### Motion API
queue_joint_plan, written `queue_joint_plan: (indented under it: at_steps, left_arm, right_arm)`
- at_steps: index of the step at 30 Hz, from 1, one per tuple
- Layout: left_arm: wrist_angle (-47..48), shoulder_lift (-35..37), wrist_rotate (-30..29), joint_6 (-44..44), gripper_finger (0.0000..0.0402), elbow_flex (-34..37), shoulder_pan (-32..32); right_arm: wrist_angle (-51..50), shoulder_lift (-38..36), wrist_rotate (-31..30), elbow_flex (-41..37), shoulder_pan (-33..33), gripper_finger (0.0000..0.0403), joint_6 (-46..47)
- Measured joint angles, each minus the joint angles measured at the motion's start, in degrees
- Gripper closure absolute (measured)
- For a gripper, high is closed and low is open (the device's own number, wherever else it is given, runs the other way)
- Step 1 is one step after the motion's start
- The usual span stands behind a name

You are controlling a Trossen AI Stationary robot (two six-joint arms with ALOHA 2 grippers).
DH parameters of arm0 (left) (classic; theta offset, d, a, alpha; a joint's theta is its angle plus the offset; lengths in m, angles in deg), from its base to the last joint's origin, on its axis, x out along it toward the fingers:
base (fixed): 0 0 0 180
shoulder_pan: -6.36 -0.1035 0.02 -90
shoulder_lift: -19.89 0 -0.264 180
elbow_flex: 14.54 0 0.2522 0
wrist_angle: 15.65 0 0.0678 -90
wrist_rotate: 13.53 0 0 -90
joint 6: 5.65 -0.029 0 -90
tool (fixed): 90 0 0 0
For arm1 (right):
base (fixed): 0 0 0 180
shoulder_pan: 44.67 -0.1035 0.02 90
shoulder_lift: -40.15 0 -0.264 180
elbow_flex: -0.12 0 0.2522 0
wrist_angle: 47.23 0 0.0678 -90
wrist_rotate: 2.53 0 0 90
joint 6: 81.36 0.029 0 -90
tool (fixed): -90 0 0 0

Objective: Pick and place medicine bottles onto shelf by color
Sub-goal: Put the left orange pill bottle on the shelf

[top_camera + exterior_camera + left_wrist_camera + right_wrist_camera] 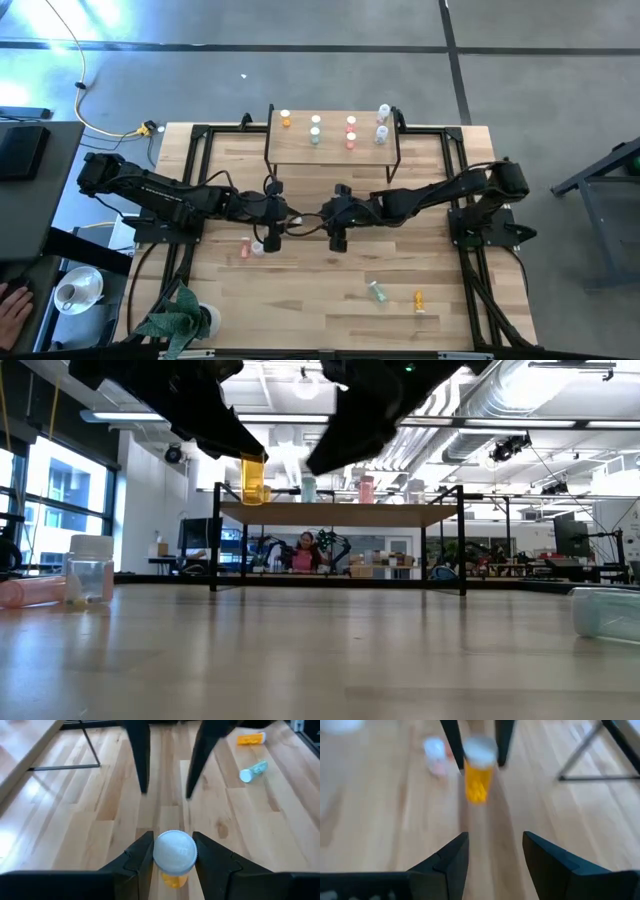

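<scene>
An orange medicine bottle (254, 480) with a white cap hangs above the middle of the table, and my left gripper (270, 242) is shut on it. My right gripper (495, 840) faces it from the table's right, open, with nothing between its fingers. The shelf (333, 150) stands at the far edge on thin black legs. On its top stand an orange bottle (286, 119), green ones (315, 131), red ones (351, 133) and clear ones (382, 126). On the table, a clear bottle (90, 568) stands upright beside a pink one (30, 592) lying on its side. My left gripper pinches the orange bottle by its white cap (174, 851) between its two fingers. The fingers (452, 742) slant down from the table's left. The bottle hangs upright below them, its orange body (477, 782) clear of the table.
A green bottle (377, 291) and an orange bottle (419, 300) lie on the table near its front right. A potted plant (180, 320) stands at the front left corner. The wood between the grippers and the shelf is bare. A person's hand (10, 305) shows off the table at left.
</scene>
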Motion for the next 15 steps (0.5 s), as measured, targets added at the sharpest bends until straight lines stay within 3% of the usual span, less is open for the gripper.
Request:
queue_joint_plan:
  at_steps: [10,15]
  left_arm:
    - [-0.2,0.0,0.9,-1.8,0.0286,-3.8,-12.3]
    - [1.9,0.0,2.4,-4.3,0.0286,-8.5,-20.1]
  right_arm:
    - [-7.9,-5.6,-12.1,0.0,-2.7,0.0226,0.1]
    - [-11.4,-8.1,-22.2,-0.2,-5.6,0.0226,0.5]
